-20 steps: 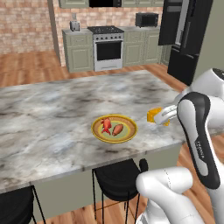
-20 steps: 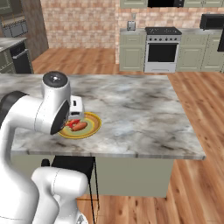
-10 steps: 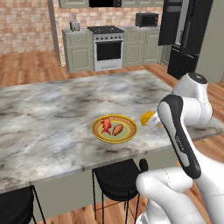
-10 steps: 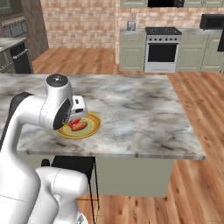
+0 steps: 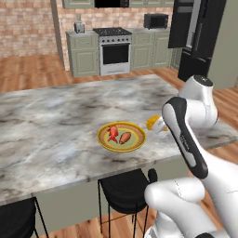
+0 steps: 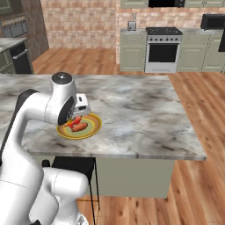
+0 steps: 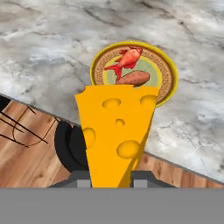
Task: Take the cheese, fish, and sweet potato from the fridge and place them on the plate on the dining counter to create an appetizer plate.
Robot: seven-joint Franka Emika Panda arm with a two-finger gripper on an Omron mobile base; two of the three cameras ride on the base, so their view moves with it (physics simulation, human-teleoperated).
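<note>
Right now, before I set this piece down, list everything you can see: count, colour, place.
plate: one, yellow rim, on the dining counter
fish: one, red-orange, on plate
sweet potato: one, orange-brown, on plate beside fish
cheese: one, yellow wedge, held above the counter edge
stools: two, black, under the counter
stove: one, steel, far wall
microwave: one, dark, wall counter
fridge: one, black, far right
gripper: one, shut on cheese

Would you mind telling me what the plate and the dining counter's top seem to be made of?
The plate looks like glazed ceramic: smooth yellow rim, a patterned band around a duller olive centre, though the rendering leaves this open. The dining counter top looks like polished marble or similar stone: grey-white with dark irregular veins and a thin slab edge.
</note>
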